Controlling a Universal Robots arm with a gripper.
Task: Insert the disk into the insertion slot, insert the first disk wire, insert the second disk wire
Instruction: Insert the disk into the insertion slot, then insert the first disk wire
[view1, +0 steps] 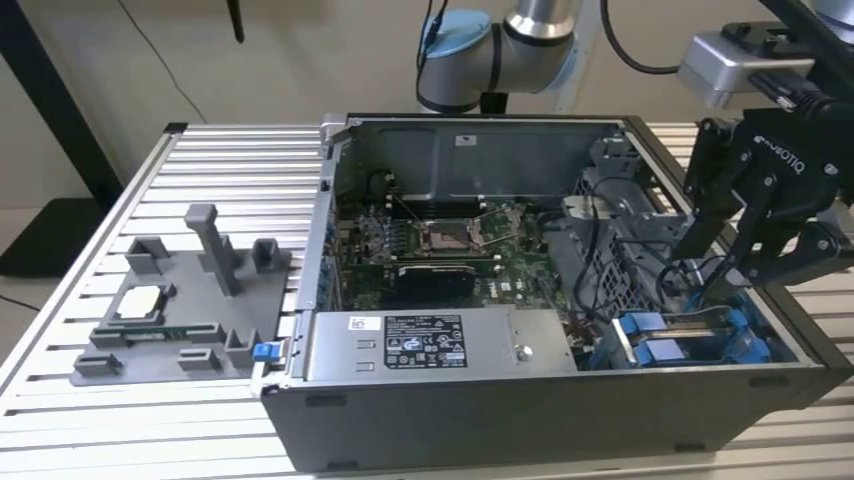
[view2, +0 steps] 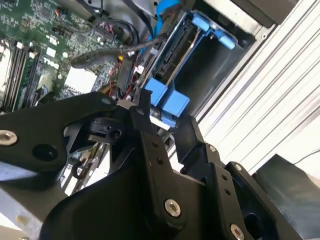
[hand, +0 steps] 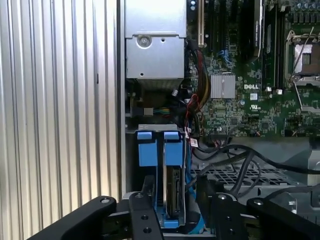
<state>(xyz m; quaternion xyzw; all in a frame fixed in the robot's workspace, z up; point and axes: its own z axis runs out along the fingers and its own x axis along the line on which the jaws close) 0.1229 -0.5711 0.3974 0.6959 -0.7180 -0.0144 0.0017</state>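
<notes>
Work stands at the drive corner of the open computer case (view1: 534, 425), which lies on a slatted metal table (view1: 80, 440). In the exterior view we find the insertion slot (view1: 705, 345) at about four o'clock of the case. Its blue latches (view1: 651, 342) face the silver power-supply box (view1: 427, 345) at six o'clock. The motherboard (view1: 441, 240) takes the middle of the case. A grey fixture (view1: 187, 300) sits on the table at nine o'clock, just beside the case wall. The black gripper (view1: 727, 272) hangs at three o'clock, just above the slot.

In the first wrist view we see the disk (hand: 173, 194) standing on edge in its blue carrier, seated in the slot between the latches. The fingers (hand: 142, 215) are spread wide, one on either side of the slot, and we see nothing gripped between them. Black cables (hand: 240, 162) run across the perforated cage (hand: 225, 176) next to the disk. Whether any wire is plugged into the disk we cannot tell, because the gripper covers that end.
</notes>
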